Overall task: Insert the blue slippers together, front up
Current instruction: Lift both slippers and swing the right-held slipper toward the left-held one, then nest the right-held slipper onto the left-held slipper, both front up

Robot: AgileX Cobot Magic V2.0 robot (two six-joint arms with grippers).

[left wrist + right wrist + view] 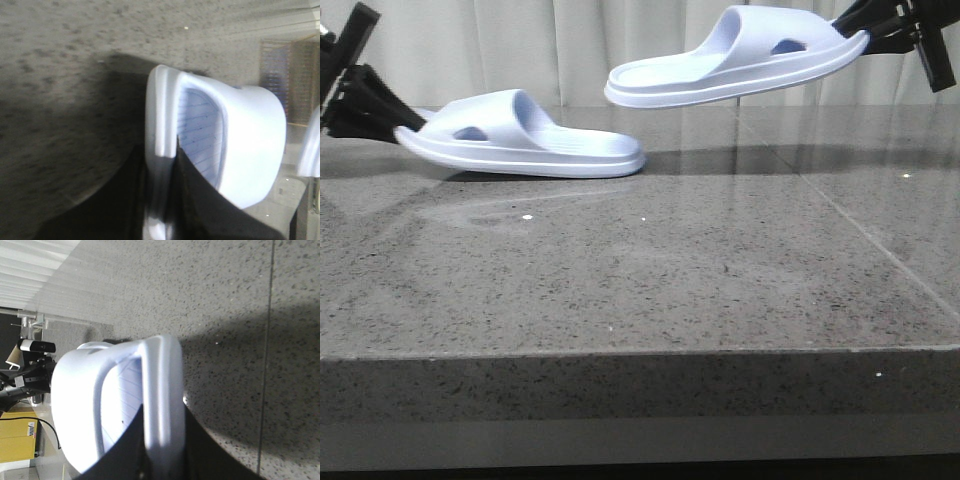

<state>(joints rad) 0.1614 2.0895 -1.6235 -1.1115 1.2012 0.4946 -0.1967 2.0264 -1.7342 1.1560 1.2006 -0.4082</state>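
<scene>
Two pale lavender-blue foam slippers. One slipper [525, 140] lies on the dark stone table at the left, strap end toward my left gripper [390, 122], which is shut on its sole edge; in the left wrist view the slipper [250, 145] has its sole clamped between the gripper's [167, 200] black fingers. The other slipper [740, 58] hangs in the air at the upper right, tilted, held at its strap end by my right gripper [875, 35]. In the right wrist view that slipper [80, 400] has its sole gripped between the right gripper's [162, 450] fingers.
The grey speckled stone table [640, 280] has its front edge [640, 352] near the camera. A pale curtain [570, 50] hangs behind. A seam [850, 230] runs across the table at the right.
</scene>
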